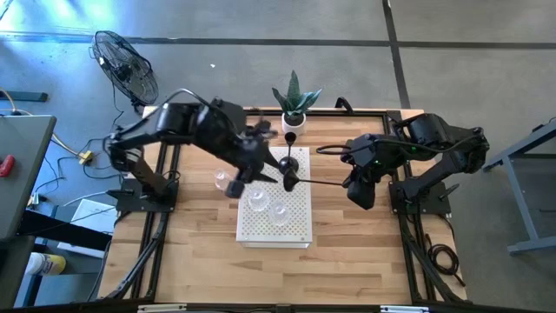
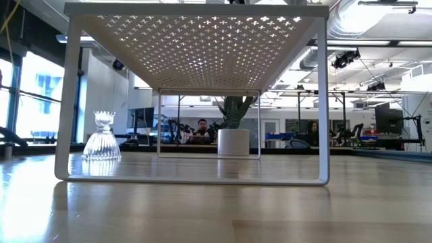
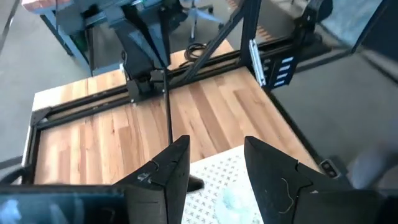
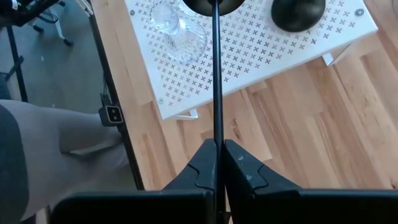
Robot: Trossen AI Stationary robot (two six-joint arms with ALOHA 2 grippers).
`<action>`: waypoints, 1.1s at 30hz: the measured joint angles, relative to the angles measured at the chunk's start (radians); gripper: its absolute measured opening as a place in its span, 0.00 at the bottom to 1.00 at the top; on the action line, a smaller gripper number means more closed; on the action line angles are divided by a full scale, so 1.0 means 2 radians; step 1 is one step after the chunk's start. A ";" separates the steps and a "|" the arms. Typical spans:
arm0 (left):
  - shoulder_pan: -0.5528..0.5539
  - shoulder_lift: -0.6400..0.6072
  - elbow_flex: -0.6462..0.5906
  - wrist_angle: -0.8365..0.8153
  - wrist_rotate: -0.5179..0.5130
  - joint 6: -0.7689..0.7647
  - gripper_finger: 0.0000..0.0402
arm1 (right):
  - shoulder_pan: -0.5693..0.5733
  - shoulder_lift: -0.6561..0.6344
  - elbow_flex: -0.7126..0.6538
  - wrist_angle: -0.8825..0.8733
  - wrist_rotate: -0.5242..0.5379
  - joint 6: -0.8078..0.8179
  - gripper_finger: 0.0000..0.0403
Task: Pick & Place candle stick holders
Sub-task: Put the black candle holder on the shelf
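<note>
right gripper [image 4: 216, 163] clamped on black holder [image 4: 215, 74] stem | holder lies level, long axis toward rack [image 1: 300, 228], base over rack's near edge | left gripper [image 3: 214, 163] fingers apart above rack | right arm offering holder to left gripper, judged

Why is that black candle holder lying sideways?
It is tipped flat: the right pincer is shut on the black candle holder's thin stem, holding it level, its round base over the white rack.
</note>
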 joint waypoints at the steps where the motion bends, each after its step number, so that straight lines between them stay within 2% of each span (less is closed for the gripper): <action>1: -0.006 0.011 0.015 -0.005 -0.011 0.006 0.37 | 0.000 0.000 0.000 0.000 0.000 -0.005 0.01; 3: -0.015 0.030 0.033 -0.011 -0.041 0.015 0.37 | 0.000 0.000 0.000 0.000 0.000 -0.009 0.01; 7: -0.026 0.038 0.021 -0.002 -0.089 0.028 0.37 | 0.000 0.000 0.000 0.000 0.001 -0.012 0.01; 17: -0.026 0.081 0.023 0.018 -0.081 0.011 0.37 | 0.000 0.000 0.000 0.009 0.028 -0.019 0.01; 22: -0.026 0.097 0.021 0.025 -0.135 0.011 0.37 | 0.000 0.000 0.000 0.029 0.028 -0.023 0.02; 25: -0.025 0.098 0.021 0.022 -0.148 0.011 0.37 | 0.000 0.000 0.000 0.031 0.032 -0.024 0.01; 33: -0.026 0.104 0.021 0.021 -0.136 0.005 0.37 | 0.000 0.000 0.000 0.050 0.033 -0.025 0.02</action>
